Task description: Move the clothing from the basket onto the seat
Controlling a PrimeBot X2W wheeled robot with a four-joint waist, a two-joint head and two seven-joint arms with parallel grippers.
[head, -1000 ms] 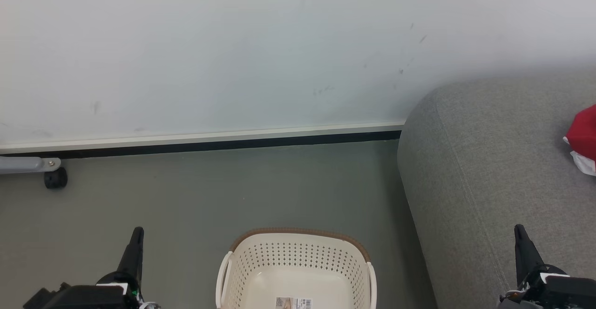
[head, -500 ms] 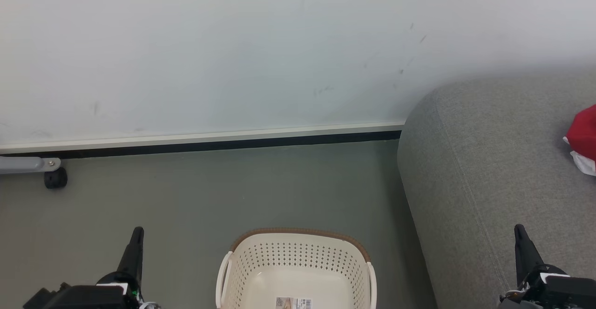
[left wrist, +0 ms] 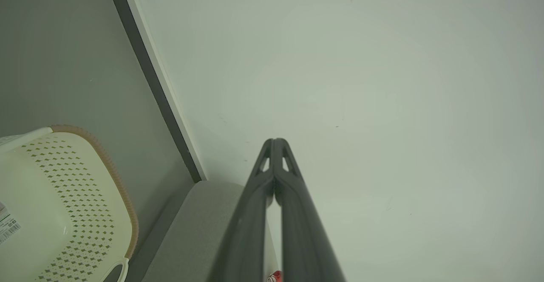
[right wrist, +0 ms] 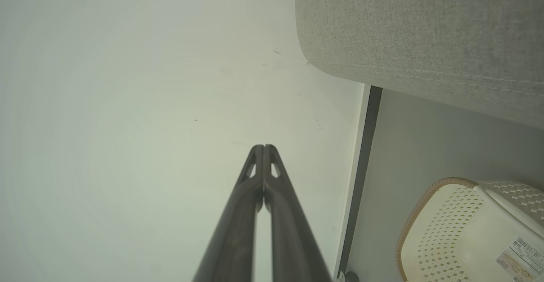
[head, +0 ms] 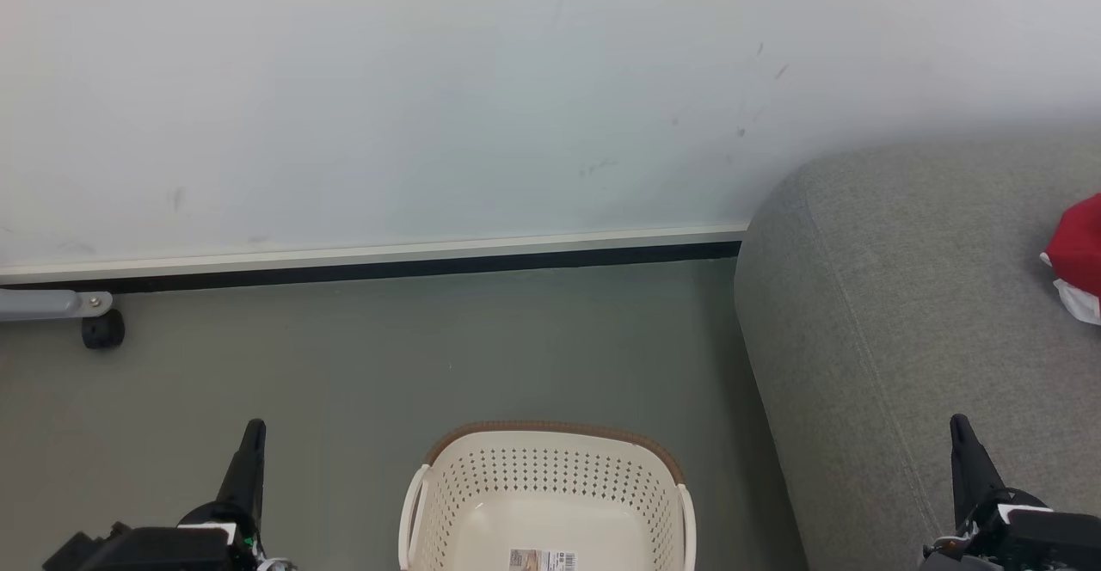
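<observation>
The red clothing [head: 1079,248] with white trim lies on the grey seat [head: 903,313] at the right edge of the head view. The cream basket [head: 550,476] with its brown rim stands on the floor at bottom centre, showing only a barcode sticker [head: 543,560] on its floor. My left gripper [head: 253,430] is at lower left, left of the basket, with its fingers together and nothing held. My right gripper [head: 960,426] is at lower right over the seat, also shut and holding nothing. The wrist views show both pairs of fingertips touching, for the left gripper [left wrist: 275,142] and the right gripper [right wrist: 263,148].
A pale wall [head: 430,98] with a white and black skirting strip [head: 370,263] runs behind the grey-green floor [head: 387,356]. A grey bar with a black caster wheel [head: 102,328] sits at the far left by the wall.
</observation>
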